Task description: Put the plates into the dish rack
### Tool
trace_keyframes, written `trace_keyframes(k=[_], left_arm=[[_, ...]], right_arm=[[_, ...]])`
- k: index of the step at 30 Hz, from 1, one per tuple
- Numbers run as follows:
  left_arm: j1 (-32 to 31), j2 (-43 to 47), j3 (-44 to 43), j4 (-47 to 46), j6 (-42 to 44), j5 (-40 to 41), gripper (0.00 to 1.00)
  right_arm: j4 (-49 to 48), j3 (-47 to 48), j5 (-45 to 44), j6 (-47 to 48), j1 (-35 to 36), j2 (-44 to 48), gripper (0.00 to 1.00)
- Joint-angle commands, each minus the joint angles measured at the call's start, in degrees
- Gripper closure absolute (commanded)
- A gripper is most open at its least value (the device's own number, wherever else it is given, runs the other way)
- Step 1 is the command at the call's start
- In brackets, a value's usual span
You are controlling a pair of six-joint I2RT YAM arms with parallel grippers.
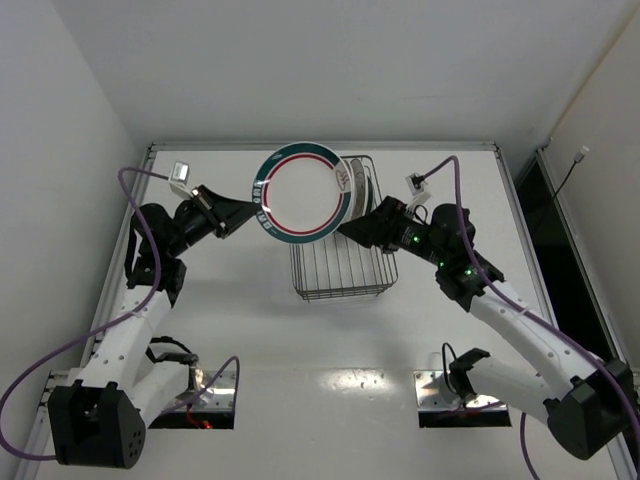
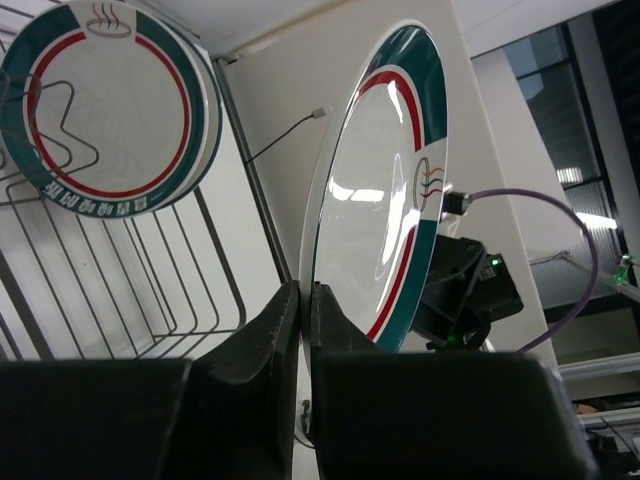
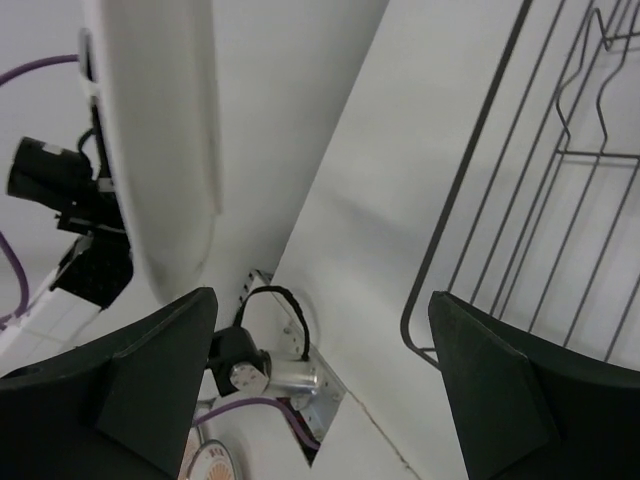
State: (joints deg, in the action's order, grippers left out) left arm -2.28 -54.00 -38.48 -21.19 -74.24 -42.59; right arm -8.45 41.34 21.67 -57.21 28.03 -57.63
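Note:
A white plate [image 1: 300, 190] with a teal-and-red rim band is held upright in the air over the far end of the dark wire dish rack [image 1: 345, 270]. My left gripper [image 1: 250, 212] is shut on its left edge; the left wrist view shows the jaws [image 2: 305, 300] pinching the rim of the plate [image 2: 375, 190]. Another banded plate [image 2: 105, 105] stands upright in the rack's far end, also seen behind the held plate [image 1: 355, 182]. My right gripper [image 1: 352, 226] is open and empty beside the held plate's lower right edge; the plate's back [image 3: 150, 140] is left of its fingers.
The rack's wire side [image 3: 520, 220] is to the right of the right gripper [image 3: 320, 350]. White walls enclose the table on the left, back and right. Arm bases and mounting plates [image 1: 455, 400] sit at the near edge. Purple cables [image 1: 140, 175] loop beside both arms.

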Motion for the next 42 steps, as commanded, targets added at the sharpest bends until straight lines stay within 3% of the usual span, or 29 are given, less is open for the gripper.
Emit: trace_keyframes(k=[1, 7, 13, 21, 29, 31, 32, 33, 34, 36, 37, 39, 40, 42], left_arm=[[-1.84, 0.65, -0.19, -0.61, 2.41, -0.83, 1.00], [-1.85, -0.58, -3.09, 7.81, 10.15, -0.30, 1.00], [-1.85, -1.81, -3.62, 7.31, 10.16, -0.30, 1.00], [-3.07, -3.48, -5.38, 6.78, 9.64, -0.92, 1.00], [-4.83, -4.62, -7.31, 6.78, 9.64, -1.44, 1.00], [-5.53, -4.63, -7.31, 6.25, 9.11, -1.44, 1.00], [-6.06, -4.63, -7.31, 6.25, 9.11, -1.44, 1.00], [-6.07, -5.15, -6.79, 6.25, 9.11, -2.14, 1.00], [-6.07, -5.67, -6.26, 6.25, 10.07, -3.02, 0.99], [-6.07, -6.72, -6.26, 8.42, 13.48, -4.51, 0.88], [-5.54, -7.34, -6.78, 10.45, 15.77, -4.52, 0.69], [-4.84, -8.14, -9.75, 25.18, 25.65, -1.03, 0.41], [-4.84, -8.14, -10.82, 30.02, 28.94, 5.78, 0.22], [-4.84, -6.39, -12.58, 40.81, 34.13, 13.20, 0.15]], right_arm=[[-12.03, -0.12, 1.00, -1.85, 0.62, 0.23, 0.16], [-11.33, -2.05, -4.17, -1.16, 1.15, 7.33, 0.17], [-9.47, -2.06, -4.80, 0.17, 0.53, 8.85, 0.17], [-13.17, -3.11, -2.86, -0.45, 1.15, 0.86, 0.17], [-17.73, -5.04, -2.86, -1.24, 1.15, -1.34, 0.18], [-20.19, -5.57, -1.47, -2.64, 1.15, -3.19, 0.30], [-22.81, -5.05, -0.93, -3.69, 1.15, -3.89, 0.71], [-22.84, -4.43, -0.93, -3.70, 1.15, -4.59, 0.90], [-22.06, -2.60, -1.54, -3.70, 1.15, -5.21, 1.00], [-18.29, 0.56, -4.51, -0.65, 0.62, -5.92, 1.00], [-15.14, 2.58, -6.71, 0.68, 0.62, -6.44, 1.00], [-3.64, 9.08, -16.19, 4.55, 1.23, -6.97, 1.00], [1.10, 15.28, -19.53, 5.96, 1.24, -7.84, 1.00], [14.73, 21.56, -34.27, 10.60, 4.03, -11.18, 1.00]])
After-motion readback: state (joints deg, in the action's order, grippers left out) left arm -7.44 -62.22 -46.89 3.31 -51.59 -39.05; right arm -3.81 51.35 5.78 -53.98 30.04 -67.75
